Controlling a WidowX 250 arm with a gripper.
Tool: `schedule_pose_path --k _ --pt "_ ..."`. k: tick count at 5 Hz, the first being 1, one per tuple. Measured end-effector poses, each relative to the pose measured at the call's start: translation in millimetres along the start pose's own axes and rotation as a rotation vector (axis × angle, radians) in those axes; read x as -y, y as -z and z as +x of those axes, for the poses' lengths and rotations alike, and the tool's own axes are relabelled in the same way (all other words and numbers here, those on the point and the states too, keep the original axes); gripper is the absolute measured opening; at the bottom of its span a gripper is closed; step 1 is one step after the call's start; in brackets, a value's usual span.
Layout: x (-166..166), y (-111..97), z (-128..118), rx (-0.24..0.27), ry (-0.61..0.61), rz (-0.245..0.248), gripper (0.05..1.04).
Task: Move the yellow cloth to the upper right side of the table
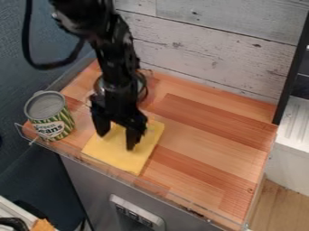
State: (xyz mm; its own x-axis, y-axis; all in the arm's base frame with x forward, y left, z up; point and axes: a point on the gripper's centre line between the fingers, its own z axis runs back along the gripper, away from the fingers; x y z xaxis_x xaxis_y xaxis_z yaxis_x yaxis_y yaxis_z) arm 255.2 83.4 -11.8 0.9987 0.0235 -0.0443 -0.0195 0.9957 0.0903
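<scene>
Pale planks point(205, 54) back the wooden table point(211, 155); the yellow cloth point(120, 158) lies flat left of the frame's centre, near the table's front edge, with the can point(49, 117) well to its left; above the cloth the black gripper point(118, 133) points down, its two fingers spread apart. Best to come straight down until both tips just press the fabric, then close so a fold bunches up between them; lift enough to clear the wood, carry toward the table's upper right corner and release low, so it settles flat.
</scene>
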Motion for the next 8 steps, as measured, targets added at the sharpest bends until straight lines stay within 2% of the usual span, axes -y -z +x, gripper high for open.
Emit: schedule_pose_path --k 1,2,3,4,5,6,7,8 --pt "5.9 6.9 7.3 -0.004 0.033 0.041 1.001" --pt "19.8 5.5 16.7 0.014 0.037 0.009 1.001" --pt "61.1 0.7 29.2 0.057 0.125 -0.062 1.001" --pt "105.7 -12.8 43.5 0.092 0.199 -0.104 1.0" --pt "129.6 -18.8 64.1 0.109 0.197 -0.13 1.0" --pt "142.9 -18.6 90.2 0.116 0.151 -0.102 1.0" --pt "138.5 -14.0 114.5 0.095 0.088 -0.102 1.001" --pt "131.0 -15.8 129.4 0.104 0.059 -0.107 1.001"
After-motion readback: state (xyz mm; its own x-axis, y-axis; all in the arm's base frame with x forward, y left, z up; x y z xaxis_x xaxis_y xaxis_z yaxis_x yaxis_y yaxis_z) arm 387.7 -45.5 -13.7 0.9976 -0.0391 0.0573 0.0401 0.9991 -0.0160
